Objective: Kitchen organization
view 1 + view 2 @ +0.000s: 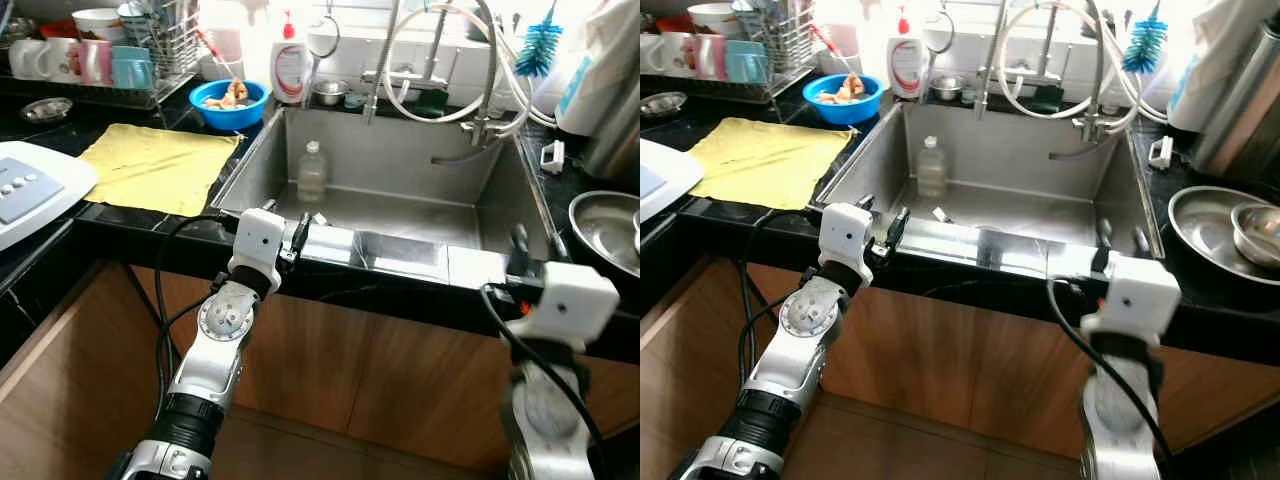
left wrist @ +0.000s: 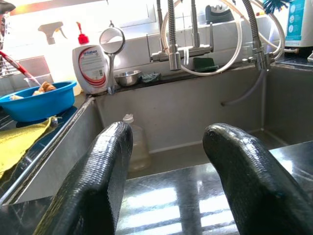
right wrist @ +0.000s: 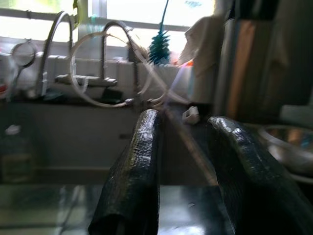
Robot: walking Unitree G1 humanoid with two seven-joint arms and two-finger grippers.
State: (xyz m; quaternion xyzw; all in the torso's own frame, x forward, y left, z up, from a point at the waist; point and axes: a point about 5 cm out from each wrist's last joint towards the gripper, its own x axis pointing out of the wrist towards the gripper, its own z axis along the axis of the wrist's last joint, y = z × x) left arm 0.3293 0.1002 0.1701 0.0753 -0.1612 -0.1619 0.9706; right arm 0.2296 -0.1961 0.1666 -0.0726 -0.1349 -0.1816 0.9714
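1 clear bottle (image 1: 311, 171) stands upright inside the steel sink (image 1: 500, 215), frame center. Left tool (image 1: 292, 232) and right tool (image 1: 1119, 238), both with fingers parted and empty, hover at the dark surface (image 1: 140, 228) edge.

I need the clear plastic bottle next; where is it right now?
The clear plastic bottle stands upright inside the sink, at its left back corner, below the blue bowl.

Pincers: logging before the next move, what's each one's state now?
Left pincer: open, holding nothing.
Right pincer: open, holding nothing.
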